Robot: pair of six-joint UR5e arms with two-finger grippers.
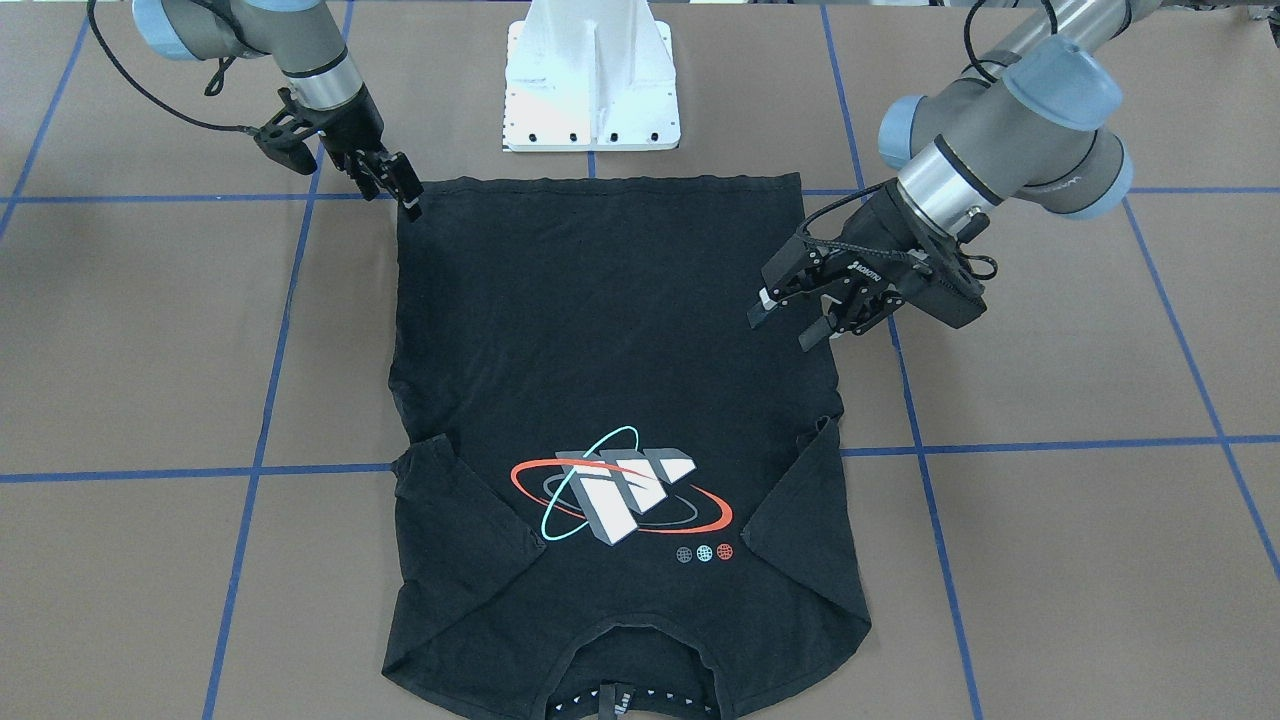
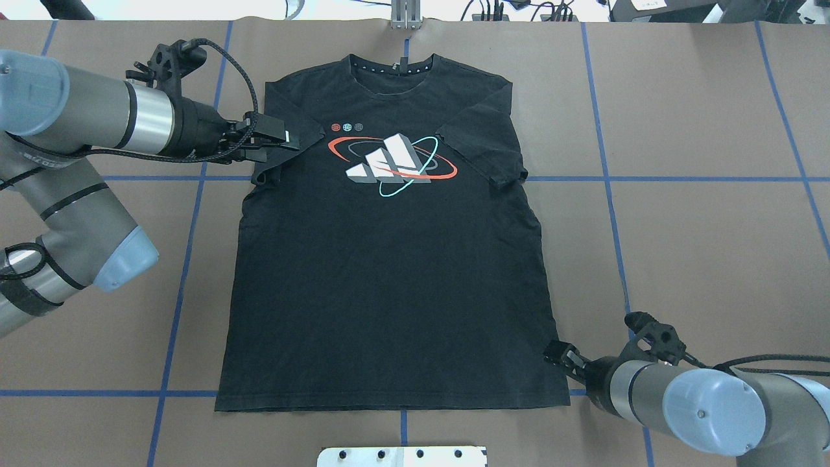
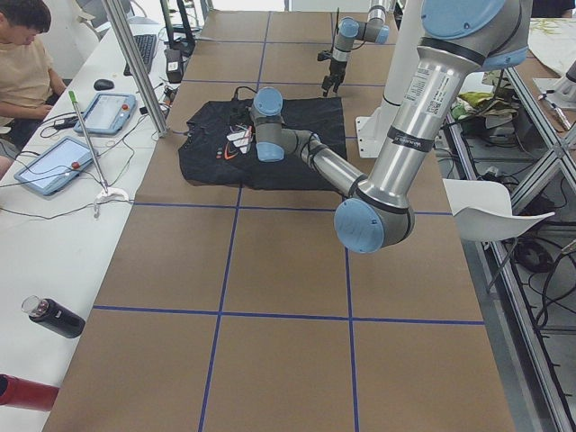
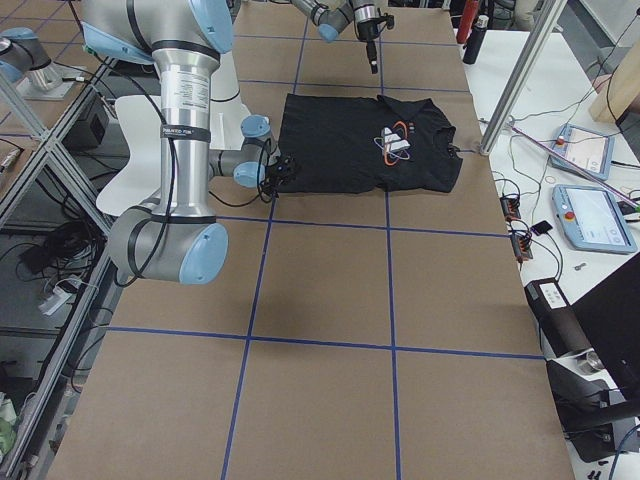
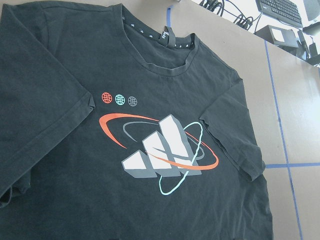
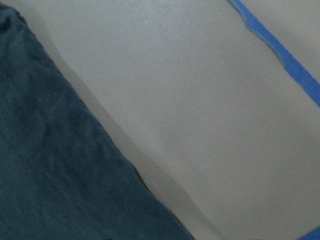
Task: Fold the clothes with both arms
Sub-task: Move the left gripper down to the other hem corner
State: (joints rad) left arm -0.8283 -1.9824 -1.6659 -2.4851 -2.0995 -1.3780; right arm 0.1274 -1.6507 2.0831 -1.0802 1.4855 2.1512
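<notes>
Midway through folding, the black T-shirt (image 2: 389, 279) lies flat mid-worktop (image 2: 713, 227), sleeves tucked in and hem toward the robot's edge. The left gripper (image 1: 787, 325) hovers wide open and empty over one sleeve. The right gripper (image 1: 405, 192) meets a hem corner, its grip unclear. The next move likely needs both to pinch the cloth.

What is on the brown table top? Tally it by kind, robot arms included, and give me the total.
Black T-shirt: 1
Robot arms: 2 (left arm, right arm)
White pedestal: 1
Total: 4
</notes>
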